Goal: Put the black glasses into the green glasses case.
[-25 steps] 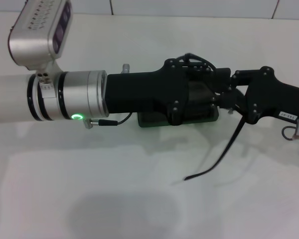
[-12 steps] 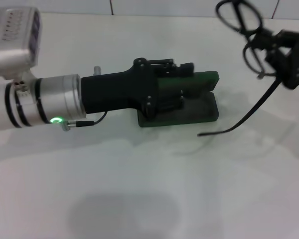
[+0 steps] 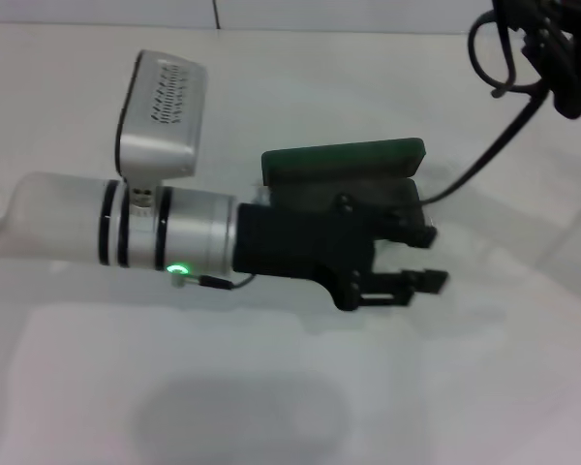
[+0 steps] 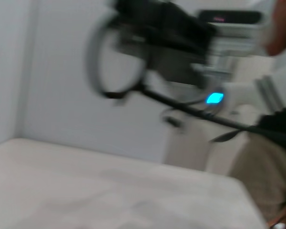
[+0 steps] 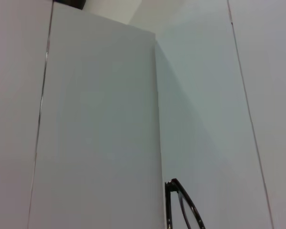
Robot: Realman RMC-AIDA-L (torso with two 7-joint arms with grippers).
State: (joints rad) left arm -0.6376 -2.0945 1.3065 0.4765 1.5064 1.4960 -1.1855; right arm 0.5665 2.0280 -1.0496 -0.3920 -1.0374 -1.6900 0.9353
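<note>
The green glasses case [image 3: 344, 161] lies open at mid-table, its lid standing up at the far side. My left gripper [image 3: 421, 259] is open and empty, low over the near right part of the case, hiding most of its base. My right gripper [image 3: 552, 48] is at the far right, raised, shut on the black glasses [image 3: 494, 145]. One long temple arm hangs down toward the case's right end. The left wrist view shows the right gripper [image 4: 157, 28] holding the glasses [image 4: 112, 62] in the air. A bit of the frame shows in the right wrist view [image 5: 181, 205].
The white table [image 3: 290, 387] spreads all round the case. A white tiled wall [image 5: 100, 119] stands at the far side. A person in tan trousers [image 4: 271, 167] and some equipment stand beyond the table's edge in the left wrist view.
My right gripper has lifted the glasses higher at the far right. My left gripper has come down lower over the case, its fingers still open.
</note>
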